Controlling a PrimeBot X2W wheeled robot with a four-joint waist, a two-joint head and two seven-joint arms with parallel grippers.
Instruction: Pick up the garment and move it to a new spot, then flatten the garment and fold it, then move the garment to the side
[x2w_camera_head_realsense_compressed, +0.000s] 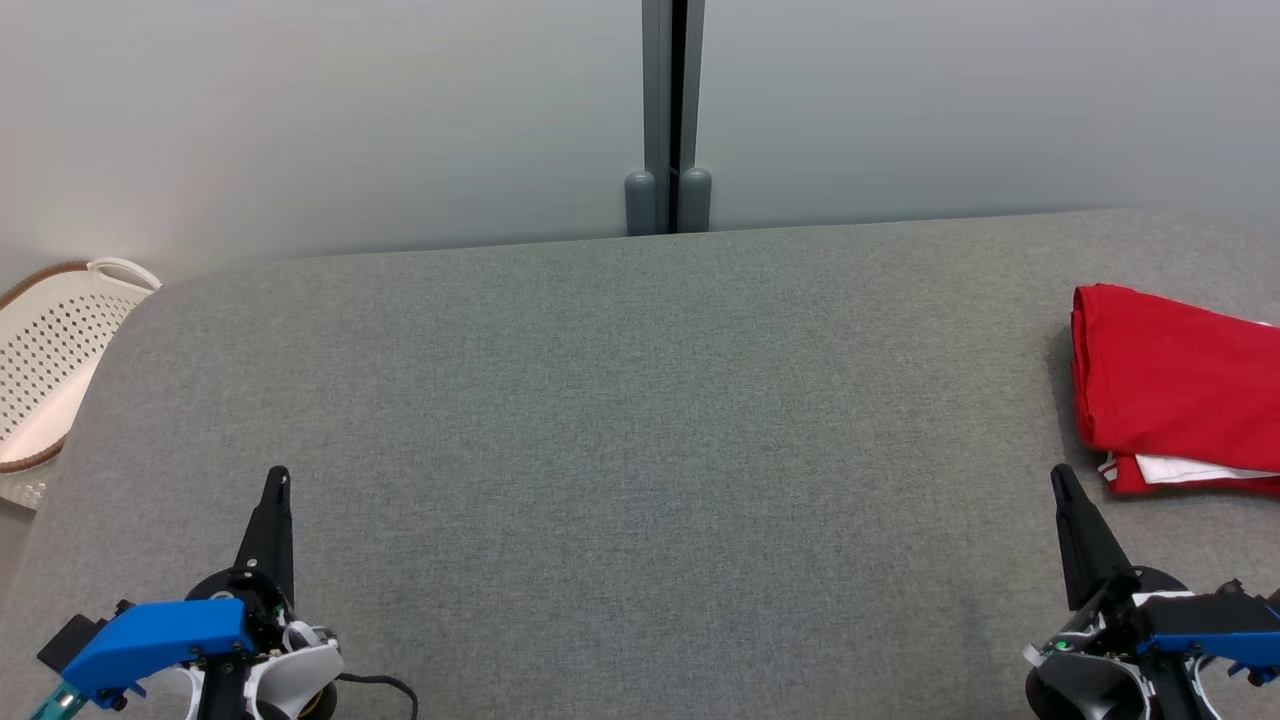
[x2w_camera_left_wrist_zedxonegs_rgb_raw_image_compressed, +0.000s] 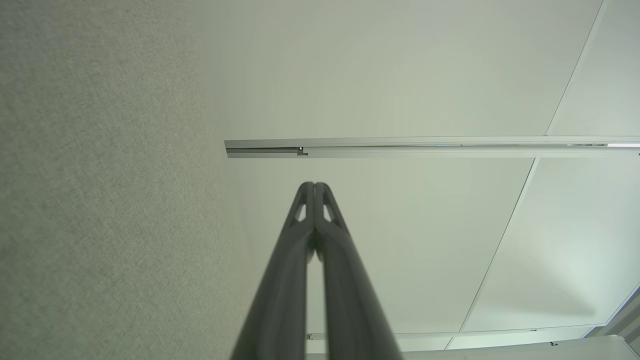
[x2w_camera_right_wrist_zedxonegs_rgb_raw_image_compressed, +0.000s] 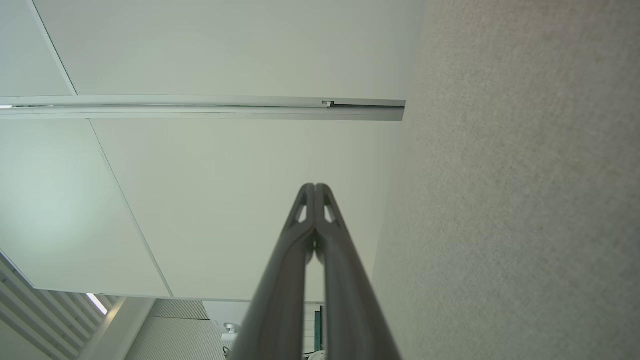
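At the far right of the grey fabric-covered table (x2w_camera_head_realsense_compressed: 640, 400), head view: garment (x2w_camera_head_realsense_compressed: 1165, 375), red, folded into a compact stack of layers, with a rounded fold running down its left side. A strip of white cloth with thin striped trim shows at its near lower edge. Its right part is cut off by the picture's edge, so neither the full outline nor the kind of garment can be told. It lies flat on the table, with nothing touching it. Right gripper (x2w_camera_head_realsense_compressed: 1058, 478): the nearest item, just off the garment's near left corner and apart from it; its two dark fingers are pressed together tip to tip, nothing between them, as its wrist view confirms (x2w_camera_right_wrist_zedxonegs_rgb_raw_image_compressed: 314, 187). Left gripper (x2w_camera_head_realsense_compressed: 277, 478): well apart, at the table's near left, fingers likewise closed together and empty (x2w_camera_left_wrist_zedxonegs_rgb_raw_image_compressed: 314, 186). Both bodies are partly cut off by the bottom edge. Basket (x2w_camera_head_realsense_compressed: 50, 350): white, perforated, brown-rimmed, beyond the table's left edge, partly cut off. Wall panels (x2w_camera_head_realsense_compressed: 300, 120): pale, behind the table, joined at a grey post (x2w_camera_head_realsense_compressed: 668, 120).
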